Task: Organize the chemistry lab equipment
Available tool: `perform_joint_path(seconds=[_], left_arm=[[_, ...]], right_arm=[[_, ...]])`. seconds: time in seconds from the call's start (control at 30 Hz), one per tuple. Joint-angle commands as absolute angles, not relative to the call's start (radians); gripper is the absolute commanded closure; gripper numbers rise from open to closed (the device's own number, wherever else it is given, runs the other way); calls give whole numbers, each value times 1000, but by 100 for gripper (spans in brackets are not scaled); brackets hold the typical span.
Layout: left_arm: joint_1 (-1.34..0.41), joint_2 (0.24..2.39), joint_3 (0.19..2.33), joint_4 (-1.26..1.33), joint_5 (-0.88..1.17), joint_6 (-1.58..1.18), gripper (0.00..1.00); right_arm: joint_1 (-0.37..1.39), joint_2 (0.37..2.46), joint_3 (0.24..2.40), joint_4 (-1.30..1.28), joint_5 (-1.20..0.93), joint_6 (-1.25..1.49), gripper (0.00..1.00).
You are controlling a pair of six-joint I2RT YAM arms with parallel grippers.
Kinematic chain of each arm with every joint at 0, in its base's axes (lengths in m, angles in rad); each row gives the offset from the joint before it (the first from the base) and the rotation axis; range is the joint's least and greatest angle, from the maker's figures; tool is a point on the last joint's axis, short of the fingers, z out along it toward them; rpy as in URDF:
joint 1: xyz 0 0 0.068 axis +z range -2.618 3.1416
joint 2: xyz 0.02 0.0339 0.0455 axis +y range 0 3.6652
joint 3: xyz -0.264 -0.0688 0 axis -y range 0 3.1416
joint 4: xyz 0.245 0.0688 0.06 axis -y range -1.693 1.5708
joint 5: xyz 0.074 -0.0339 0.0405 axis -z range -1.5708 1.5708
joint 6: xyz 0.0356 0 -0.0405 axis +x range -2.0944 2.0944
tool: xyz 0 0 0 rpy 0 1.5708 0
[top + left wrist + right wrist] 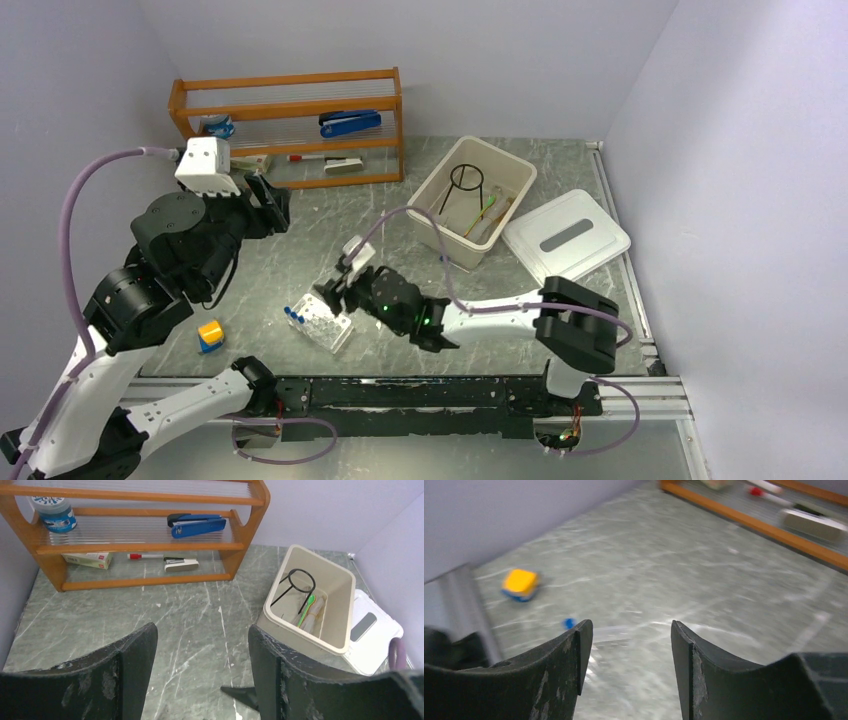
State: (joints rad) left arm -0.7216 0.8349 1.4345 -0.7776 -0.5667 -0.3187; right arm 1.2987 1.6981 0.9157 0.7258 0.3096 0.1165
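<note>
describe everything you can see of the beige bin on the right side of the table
The beige bin is an open rectangular tub, plastic by the look, with a thick rim and rounded corners. It stands upright on the grey marbled table, right of the wooden shelf, turned at an angle to the table's edges. Inside, a black wire tripod sits toward the far end, ring uppermost, with a green-tipped tool and pale pieces beside it. Its white lid lies off, flat on the table close by its right side.

Left arm (165, 245) reared high at the left, elbow folded, left tool (268, 204) pointing right, jaws wide apart, nothing between. Right arm (490, 318) stretched low toward the left, right tool (334, 291) nearly level, jaws parted, empty.
</note>
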Motion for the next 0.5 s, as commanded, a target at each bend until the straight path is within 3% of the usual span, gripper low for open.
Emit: perform_joint_path(seconds=[0.0, 0.23, 0.47], left_arm=[[-723, 828, 1382, -648, -606, -284, 29], [-722, 831, 1307, -613, -650, -259, 28], [-722, 815, 1249, -591, -641, -252, 26]], right_arm=[[1204, 1634, 896, 502, 475, 105, 38], [1052, 1660, 893, 264, 700, 10, 43], [1005, 1717, 858, 275, 898, -116, 47]])
